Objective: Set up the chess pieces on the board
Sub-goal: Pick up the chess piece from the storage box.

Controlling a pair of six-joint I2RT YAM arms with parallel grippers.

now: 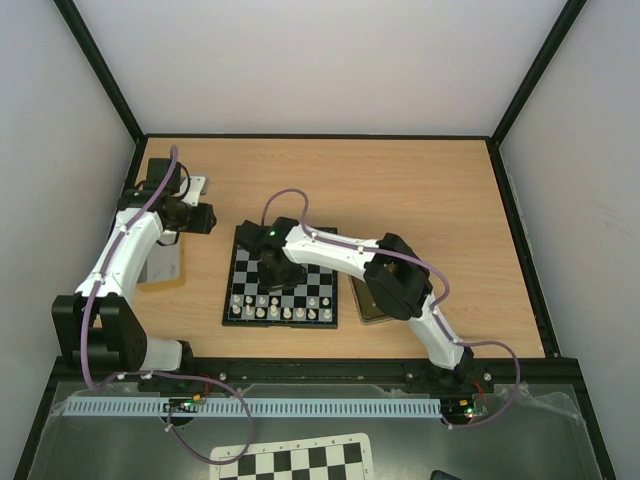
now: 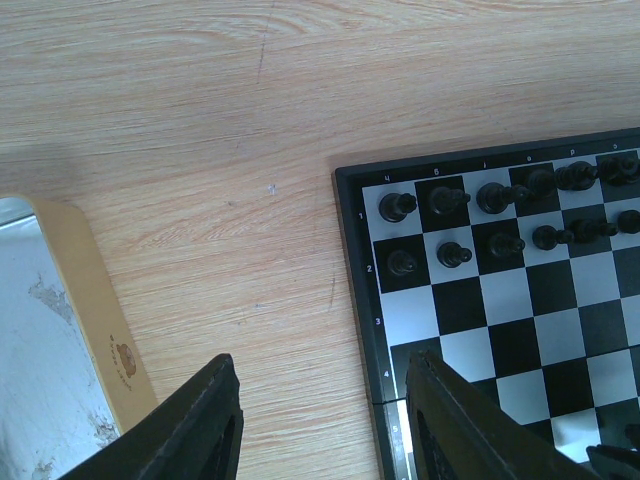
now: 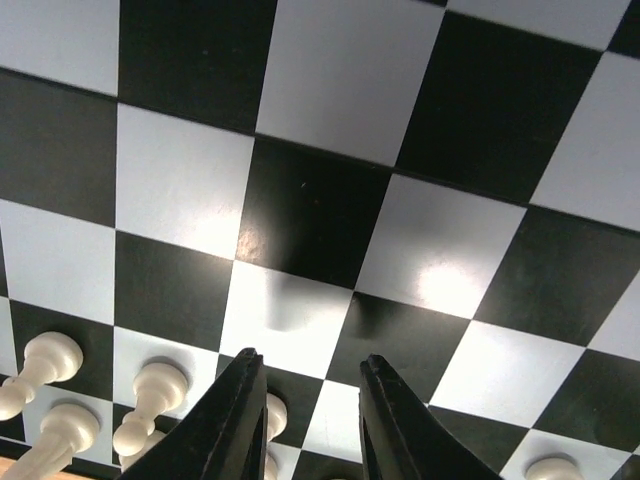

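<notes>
The board [image 1: 325, 272] lies mid-table. Cream-white chess pieces [image 1: 280, 308] stand in rows along its near edge. Black chess pieces [image 2: 480, 220] fill two rows at the other end. My right gripper [image 1: 274, 278] hangs low over the board's middle. In its wrist view the right gripper [image 3: 311, 356] is open with only bare squares between its fingers, and white pieces [image 3: 150, 395] stand at lower left. My left gripper [image 1: 200, 218] is off the board's far-left corner. It is open [image 2: 320, 360] over bare wood, its right finger [image 2: 450, 420] over the board's frame [image 2: 355, 270].
A gold tin [image 1: 165, 268] sits under the left arm, left of the board, its rim [image 2: 95, 310] close to my left finger. A second gold tin part [image 1: 362, 305] lies right of the board beneath the right arm. A printed checkered sheet [image 1: 290, 462] lies in front of the arm bases.
</notes>
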